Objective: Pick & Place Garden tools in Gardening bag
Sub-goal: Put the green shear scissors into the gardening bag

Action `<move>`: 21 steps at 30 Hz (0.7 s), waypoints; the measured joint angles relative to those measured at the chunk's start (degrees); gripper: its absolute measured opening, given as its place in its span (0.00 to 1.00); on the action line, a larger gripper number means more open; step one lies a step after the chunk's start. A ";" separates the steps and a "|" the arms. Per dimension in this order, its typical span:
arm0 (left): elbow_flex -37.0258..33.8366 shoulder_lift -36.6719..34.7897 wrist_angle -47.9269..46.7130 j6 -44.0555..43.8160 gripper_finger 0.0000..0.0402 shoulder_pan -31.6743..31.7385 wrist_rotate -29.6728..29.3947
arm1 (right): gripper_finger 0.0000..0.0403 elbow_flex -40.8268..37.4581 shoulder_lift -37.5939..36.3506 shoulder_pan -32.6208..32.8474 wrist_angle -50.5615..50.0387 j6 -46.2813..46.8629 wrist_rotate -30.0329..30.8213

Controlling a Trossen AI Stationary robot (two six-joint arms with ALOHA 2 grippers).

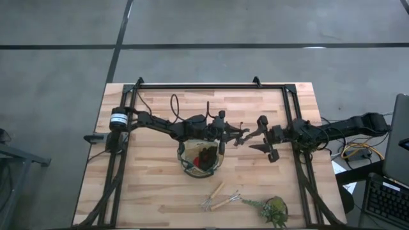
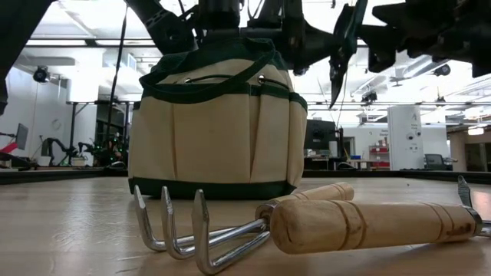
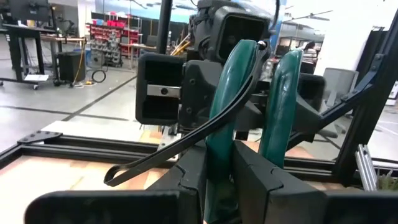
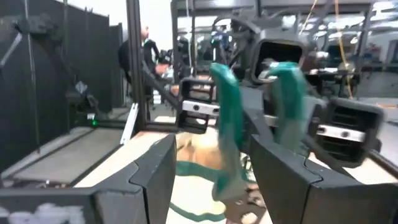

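Note:
My left gripper (image 1: 231, 133) is shut on a pair of pruning shears (image 1: 241, 134) with green handles (image 3: 227, 106), held in the air just right of the gardening bag (image 1: 200, 158). The tan bag with its dark green rim stands upright on the table in the low view (image 2: 215, 130). A red-and-black glove bundle (image 1: 206, 155) lies inside it. My right gripper (image 1: 259, 135) is open and faces the shears from the right, its fingers (image 4: 155, 174) spread wide on either side of the green handles (image 4: 227, 124). I see no touch. Two wooden-handled fork tools (image 1: 220, 197) lie flat on the table, near the front edge. My left gripper pinches the shears between its two fingers (image 3: 261, 180) low on the handles (image 3: 217, 180). It comes level from the table's left. The two green handles point up from the fingertips. The shears are lifted clear, their dark tip pointing down in the low view (image 2: 335, 88).
A green leafy plant clump (image 1: 271, 207) lies at the front right of the table. The fork tools fill the foreground of the low view (image 2: 307, 222). A black frame (image 1: 211, 85) runs along the table's far and side edges. There is bare wood on the left (image 1: 140, 185).

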 joint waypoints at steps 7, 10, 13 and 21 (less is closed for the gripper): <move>-0.26 0.00 -0.74 -0.03 0.15 -0.39 0.09 | 0.48 4.52 8.52 1.77 3.42 -1.86 -0.06; -0.26 0.00 -0.45 -0.08 0.15 -0.44 0.11 | 0.46 5.84 11.03 2.21 3.48 -2.25 -0.21; -0.26 0.00 -0.42 -0.10 0.15 -0.46 0.26 | 0.42 6.67 12.83 2.64 3.37 -2.30 -0.17; -0.28 -0.02 -1.03 -0.16 0.15 -0.48 1.83 | 0.23 8.14 15.18 3.11 3.29 -2.43 -0.19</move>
